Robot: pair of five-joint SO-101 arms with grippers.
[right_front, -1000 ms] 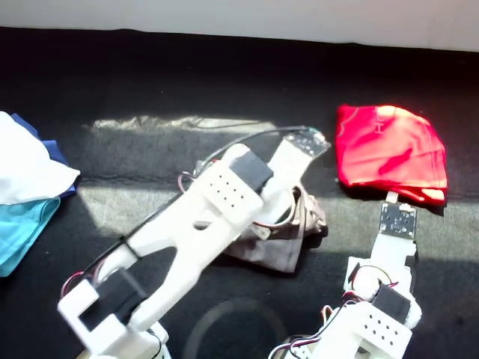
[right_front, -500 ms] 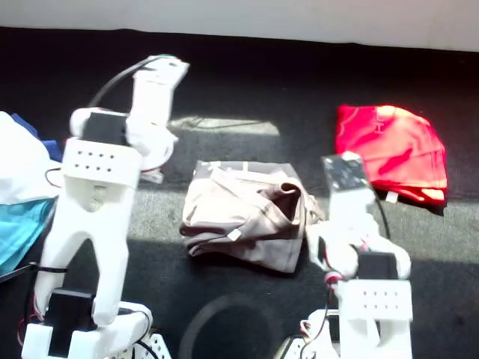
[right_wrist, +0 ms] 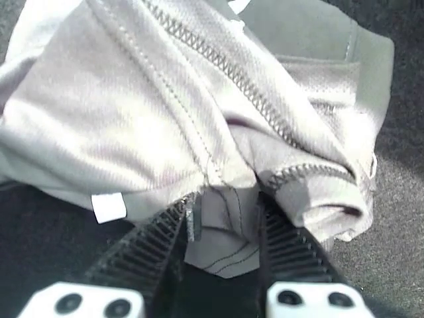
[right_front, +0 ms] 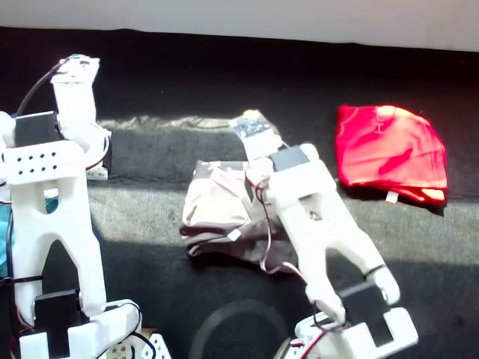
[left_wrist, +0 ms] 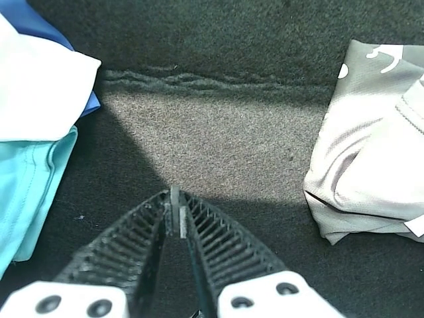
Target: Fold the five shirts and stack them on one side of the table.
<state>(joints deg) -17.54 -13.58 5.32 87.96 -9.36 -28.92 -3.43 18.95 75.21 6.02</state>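
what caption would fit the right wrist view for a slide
Right gripper open over the crumpled grey shirt, with a fold of the fabric lying between its jaws.

— How is your light on the dark felt table (right_front: 187,82)?
— A hard band of sun crosses its middle; your far and near edges lie in shadow.
— Any glare?
— The crumpled glossy red shirt (right_front: 389,153) blazes, the white plastic arms (right_front: 52,202) bleach out, and the sunlit folds of the grey mesh shirt (right_wrist: 132,99) go nearly white.
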